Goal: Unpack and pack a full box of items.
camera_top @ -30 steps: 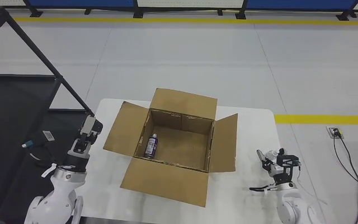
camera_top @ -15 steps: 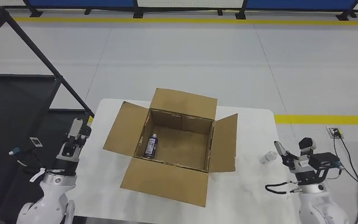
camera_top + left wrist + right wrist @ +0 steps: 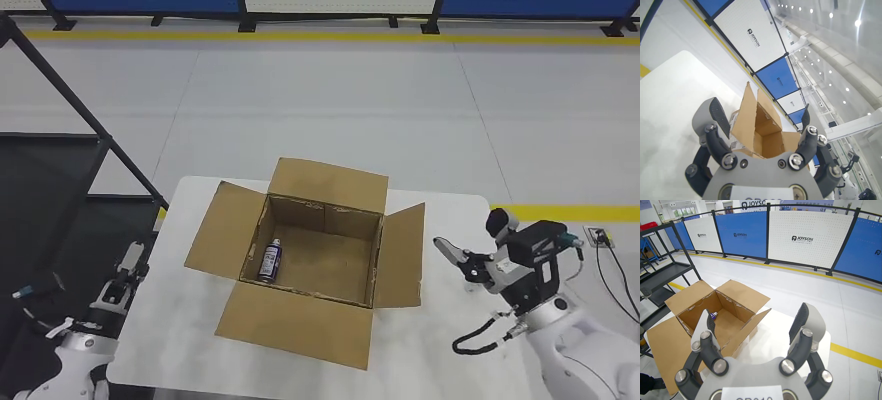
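An open cardboard box (image 3: 295,320) stands with its flaps spread in the middle of the white table (image 3: 190,310). One purple and white spray can (image 3: 270,260) lies inside by the left wall, and its top pokes out in the right wrist view (image 3: 713,315). My right gripper (image 3: 455,262) hangs open and empty above the table, right of the box, facing it (image 3: 755,309). A small pale item (image 3: 472,285) seems to lie just below it, mostly hidden. My left gripper (image 3: 130,258) is open and empty off the table's left edge, pointed at the box (image 3: 747,117).
A black metal rack (image 3: 60,200) stands left of the table, close to my left arm. Blue and white fence panels (image 3: 800,237) line the far side of the floor. A cable (image 3: 610,270) lies on the floor at the right.
My left arm has drawn back from the table's left side to beyond its edge. My right arm rose from the table's right edge and turned toward the box, leaving a small pale item there.
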You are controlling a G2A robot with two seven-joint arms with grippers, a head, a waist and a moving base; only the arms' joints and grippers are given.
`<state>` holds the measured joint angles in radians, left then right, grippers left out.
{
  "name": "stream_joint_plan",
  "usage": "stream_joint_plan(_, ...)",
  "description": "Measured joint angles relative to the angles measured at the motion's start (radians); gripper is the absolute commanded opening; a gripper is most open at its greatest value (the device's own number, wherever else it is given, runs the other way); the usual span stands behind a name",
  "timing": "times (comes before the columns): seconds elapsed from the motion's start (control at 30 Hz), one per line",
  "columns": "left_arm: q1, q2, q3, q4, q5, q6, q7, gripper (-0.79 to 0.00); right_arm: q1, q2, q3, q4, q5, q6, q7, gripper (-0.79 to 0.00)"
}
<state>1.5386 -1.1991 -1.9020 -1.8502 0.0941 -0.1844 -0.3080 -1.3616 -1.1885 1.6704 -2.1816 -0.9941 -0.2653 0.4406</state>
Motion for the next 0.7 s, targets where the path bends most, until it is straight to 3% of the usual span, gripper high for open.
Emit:
stream_joint_plan(0.33,-0.005,0.006,0.021,0.018,0.062,0.047,-0.060,0.000,0.000,0.000,-0.001,-0.001,0.002,-0.001,-0.002,0.000)
stream_joint_plan(0.43,-0.005,0.006,0.021,0.018,0.062,0.047,-0.060,0.000,0.031,-0.001,-0.061,-0.009,-0.005,-0.021,0.002,0.000)
stream_joint_plan(0.57,-0.042,0.008,0.037,0.050,0.077,0.073,-0.058,0.000,0.174,-0.009,-0.212,0.003,-0.024,0.017,0.072,0.000)
stream_joint_plan(0.7,-0.123,0.015,0.073,0.127,0.119,0.079,-0.108,0.000,0.377,-0.029,-0.399,0.061,-0.017,0.061,0.172,0.000)
